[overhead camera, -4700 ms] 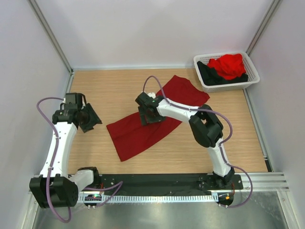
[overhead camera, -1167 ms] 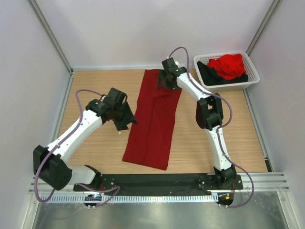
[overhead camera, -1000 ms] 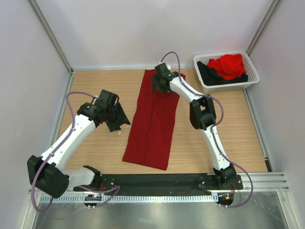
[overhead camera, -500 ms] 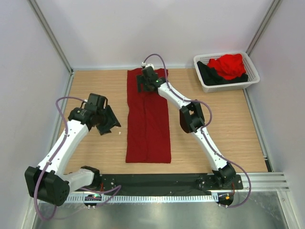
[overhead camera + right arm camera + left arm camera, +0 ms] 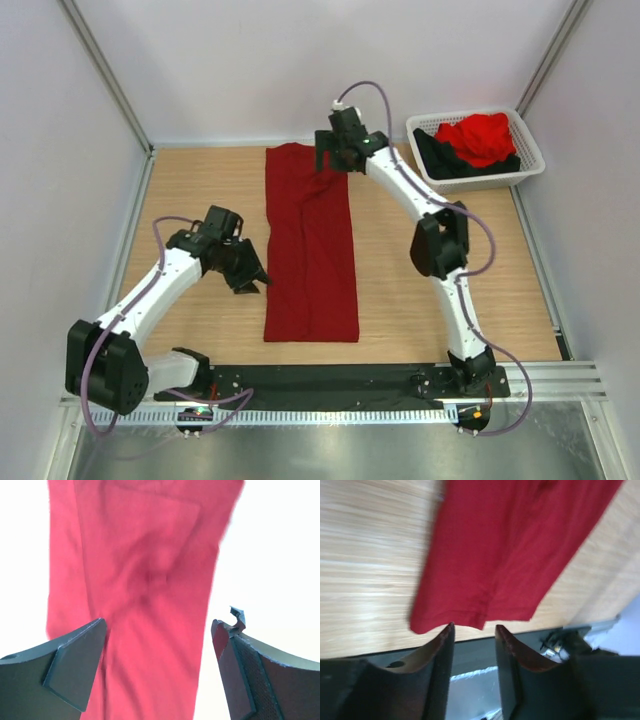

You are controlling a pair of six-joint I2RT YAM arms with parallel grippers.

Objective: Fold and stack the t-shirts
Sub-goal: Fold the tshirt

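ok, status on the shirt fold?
Left claw open, empty, left of crimson t-shirt. Right claw open, empty, above its far end. T-shirt flat, long strip. Nothing on it.

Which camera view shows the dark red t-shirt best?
The top external view: the whole dark red t-shirt lies there as one long strip. The left wrist view shows only its near end; the right wrist view shows a blurred part.

No legible text, no labels, no numbers in view
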